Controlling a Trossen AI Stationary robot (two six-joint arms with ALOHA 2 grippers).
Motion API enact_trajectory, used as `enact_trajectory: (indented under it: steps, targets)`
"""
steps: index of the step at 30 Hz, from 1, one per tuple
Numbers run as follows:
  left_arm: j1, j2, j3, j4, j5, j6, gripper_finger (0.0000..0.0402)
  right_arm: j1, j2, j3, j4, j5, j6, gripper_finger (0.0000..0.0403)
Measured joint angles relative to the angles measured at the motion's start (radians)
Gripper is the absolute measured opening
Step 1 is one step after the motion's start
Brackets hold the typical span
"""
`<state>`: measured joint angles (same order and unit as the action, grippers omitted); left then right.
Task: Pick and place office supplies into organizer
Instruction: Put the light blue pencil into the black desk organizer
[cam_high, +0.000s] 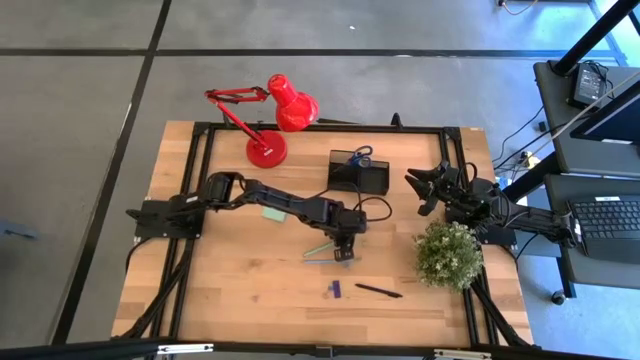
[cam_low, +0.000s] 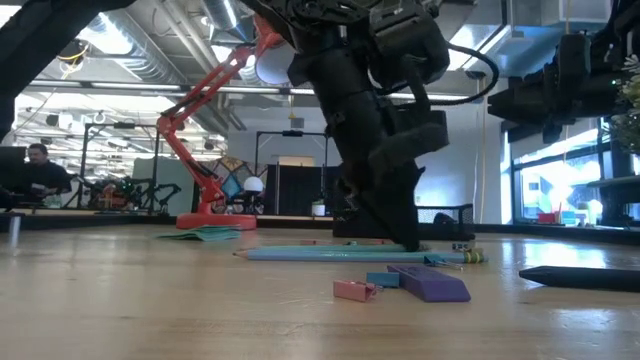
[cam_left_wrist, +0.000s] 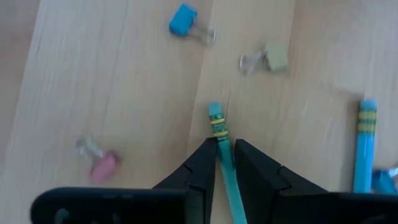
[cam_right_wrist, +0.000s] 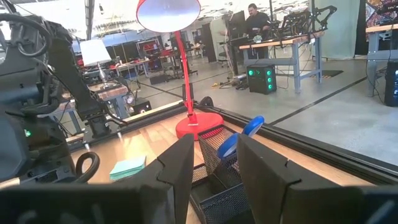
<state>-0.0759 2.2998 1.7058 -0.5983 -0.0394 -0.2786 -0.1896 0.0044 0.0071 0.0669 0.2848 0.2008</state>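
My left gripper (cam_high: 343, 250) (cam_left_wrist: 224, 145) points steeply down at mid-table, closing on a green pencil (cam_left_wrist: 219, 127) (cam_low: 340, 254) that lies on the wood. A second pencil (cam_left_wrist: 365, 149) lies beside it. The black organizer (cam_high: 358, 172) stands at the far middle with the blue-handled scissors (cam_high: 360, 155) upright in it. The green sticky-note pad (cam_high: 275, 212), a purple piece (cam_high: 334, 289) and a black pen (cam_high: 378, 291) lie flat on the table. My right gripper (cam_high: 425, 190) (cam_right_wrist: 214, 162) waits open at the right, level, facing the organizer. My left gripper is closing on the pencil's shaft just behind its banded eraser end (cam_left_wrist: 222, 142) with the two fingers (cam_left_wrist: 204, 163). The fingers come from above, slanting down, one on each side of the pencil. The pencil lies flat on the table.
A red desk lamp (cam_high: 275, 120) stands at the far left and a bushy green plant (cam_high: 448, 254) at the right, near my right arm. Small binder clips, blue (cam_left_wrist: 185, 20), olive (cam_left_wrist: 273, 57) and pink (cam_left_wrist: 99, 165), lie scattered round the pencils. A black frame (cam_high: 200, 130) borders the table.
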Motion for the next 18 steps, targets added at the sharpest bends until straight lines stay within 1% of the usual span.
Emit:
enact_trajectory:
  steps: [8, 11, 18]
  targets:
    - [-0.041, -0.005, 0.002, -0.121, -0.031, -0.004, 0.0032, 0.0, 0.0, 0.0, 0.0, 0.0, 0.007, 0.0126]
    - [-0.057, -0.008, 0.002, -0.164, -0.037, -0.029, 0.0024, 0.0, 0.0, 0.0, 0.0, 0.0, 0.013, 0.0126]
    - [-0.087, -0.011, 0.005, -0.26, -0.031, -0.051, 0.0022, 0.0, 0.0, 0.0, 0.0, 0.0, 0.034, 0.0126]
